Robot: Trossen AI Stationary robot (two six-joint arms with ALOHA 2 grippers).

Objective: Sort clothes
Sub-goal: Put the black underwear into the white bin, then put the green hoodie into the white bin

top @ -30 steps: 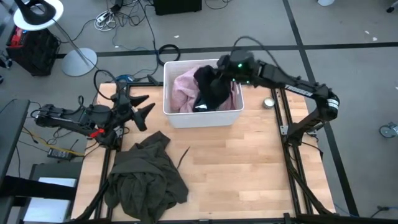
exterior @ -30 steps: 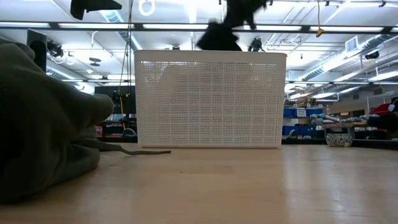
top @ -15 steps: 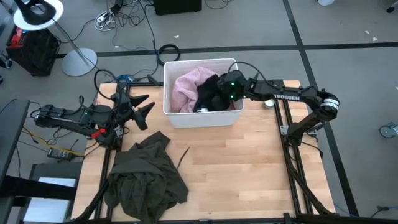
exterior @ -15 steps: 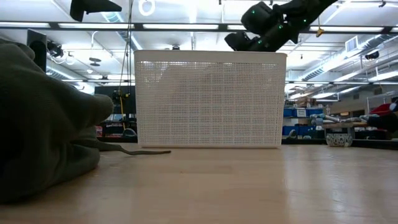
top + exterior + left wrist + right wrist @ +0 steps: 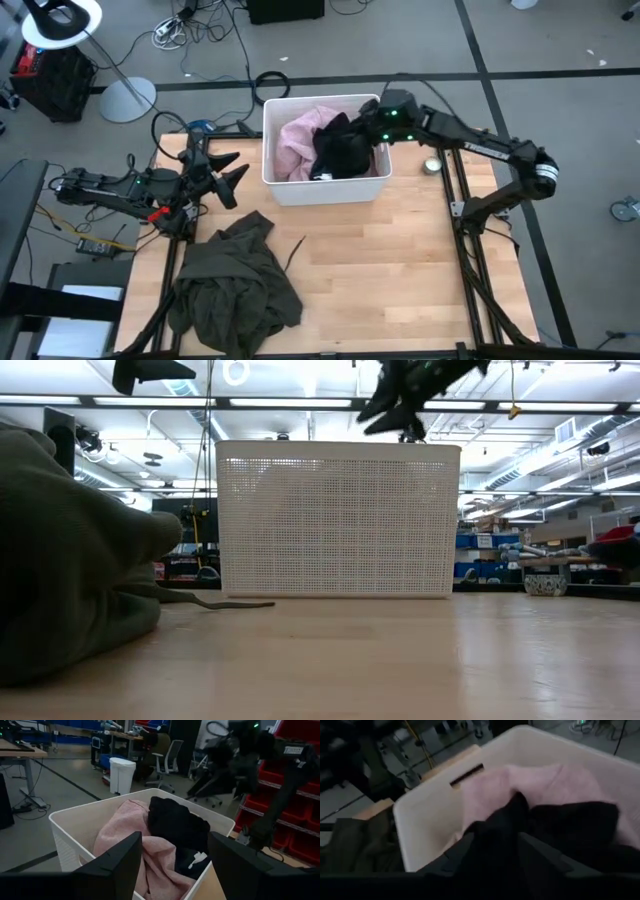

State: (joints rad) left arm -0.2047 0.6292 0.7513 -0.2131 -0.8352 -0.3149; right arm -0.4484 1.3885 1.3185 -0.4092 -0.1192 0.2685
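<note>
A white bin (image 5: pixel 325 187) stands at the table's far middle. Inside it a pink garment (image 5: pixel 298 140) lies at the left, and a black garment (image 5: pixel 345 152) lies heaped at the right, partly on the pink one. My right gripper (image 5: pixel 372 128) hovers open over the bin's far right part, above its rim (image 5: pixel 340 446) in the low view, with nothing hanging from it. A large olive-green garment (image 5: pixel 235 285) lies crumpled on the table's near left. My left gripper (image 5: pixel 232 176) waits open, level, left of the bin and pointing at it.
A thin dark strap (image 5: pixel 296 250) lies on the wood beside the olive garment. A small round object (image 5: pixel 432 165) sits at the table's right edge by the frame. Bare wood (image 5: pixel 400 270) spreads over the near right of the table.
My right gripper carried the black garment down from above the bin to its rim, opened and let go. It has since risen a little toward the far edge. The black garment, which hung below the fingers, now lies in the bin against the pink one.
</note>
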